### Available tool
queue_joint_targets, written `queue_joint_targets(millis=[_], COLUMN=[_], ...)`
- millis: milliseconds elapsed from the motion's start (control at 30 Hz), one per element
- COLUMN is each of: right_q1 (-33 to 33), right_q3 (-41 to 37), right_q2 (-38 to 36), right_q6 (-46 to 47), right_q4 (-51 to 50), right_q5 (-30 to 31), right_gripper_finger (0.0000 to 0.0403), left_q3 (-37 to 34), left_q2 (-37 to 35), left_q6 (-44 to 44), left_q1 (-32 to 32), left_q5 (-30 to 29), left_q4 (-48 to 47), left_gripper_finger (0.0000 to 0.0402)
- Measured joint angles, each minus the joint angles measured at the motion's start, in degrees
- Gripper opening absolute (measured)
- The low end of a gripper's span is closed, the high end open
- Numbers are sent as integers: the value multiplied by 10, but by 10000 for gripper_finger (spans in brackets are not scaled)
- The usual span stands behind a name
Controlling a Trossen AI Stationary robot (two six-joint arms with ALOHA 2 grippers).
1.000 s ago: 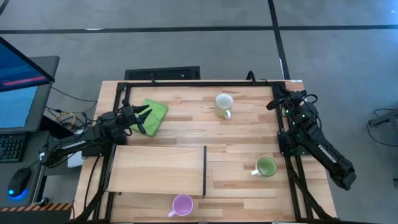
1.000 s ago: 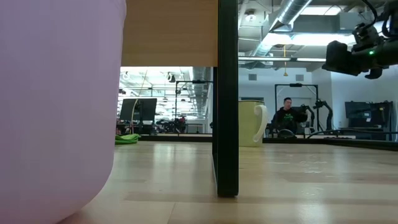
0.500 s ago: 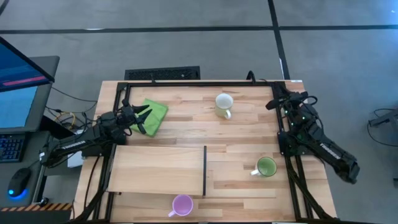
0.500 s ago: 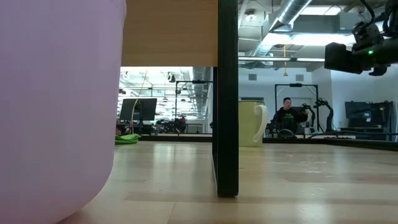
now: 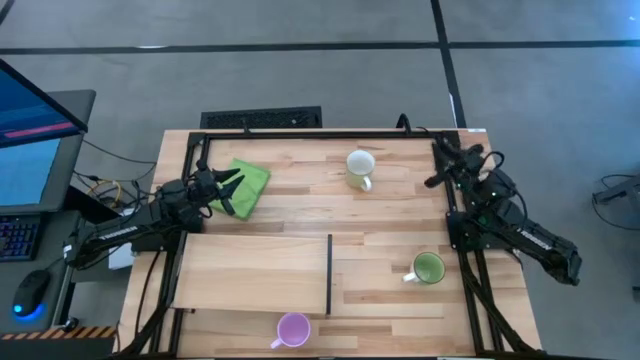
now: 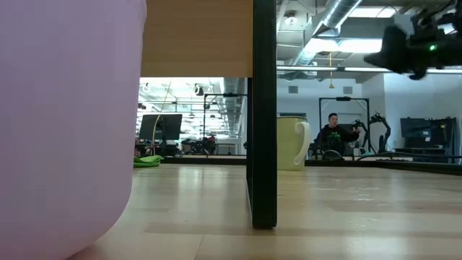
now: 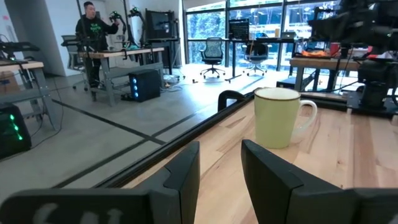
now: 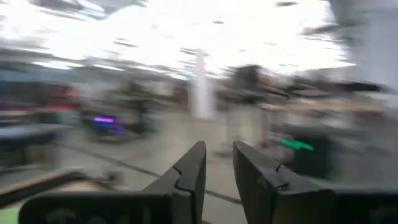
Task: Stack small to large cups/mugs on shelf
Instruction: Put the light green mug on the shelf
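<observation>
White mug [image 5: 359,168]: glossy cream cylinder with a loop handle and a thin dark rim line, upright at the far middle of the table; the left wrist view [image 7: 277,117] shows it ahead of the left fingers.
Green mug [image 5: 428,268]: round and smooth, upright near the right edge of the table, handle toward the shelf.
Purple mug [image 5: 293,329]: pale lilac, matte-looking, upright at the near edge just in front of the shelf; it fills the left side of the low view [image 6: 68,123].
Shelf [image 5: 250,273]: flat pale plywood rectangle with faint grain and a thin dark strip on its right short edge; no mug is on it.
Left gripper [image 5: 226,190]: over the green cloth [image 5: 246,183] at the far left of the table, fingers [image 7: 267,174] a narrow gap apart, holding nothing.
Right gripper [image 5: 441,160]: raised at the far right corner, well apart from the green mug, fingers [image 8: 188,174] slightly parted and holding nothing.
Table [image 5: 390,220]: butcher-block strips of light wood inside a dark metal frame.
Room: grey floor with dark seams, a monitor [image 5: 30,125] glowing at the left; desks, office chairs, exposed ceiling ducts and a standing person [image 6: 333,134] beyond.
</observation>
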Motion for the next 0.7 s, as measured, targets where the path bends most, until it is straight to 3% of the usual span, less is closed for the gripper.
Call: queue_joint_targets(millis=[133, 200, 467, 700], right_q1=[23, 33, 44, 44], right_q3=[0, 0, 0, 13], right_q2=[0, 0, 0, 6], right_q6=[13, 13, -12, 13], right_q4=[55, 76, 123, 54], right_q5=[-140, -176, -182, -182], right_gripper_finger=[103, 103, 103, 103], left_q3=[0, 0, 0, 0], left_q2=[0, 0, 0, 0], left_q6=[1, 6, 15, 15], left_q1=[0, 0, 0, 0], left_q5=[0, 0, -1, -1], left_q4=[0, 0, 0, 0], left_gripper_finger=[110, 110, 110, 110])
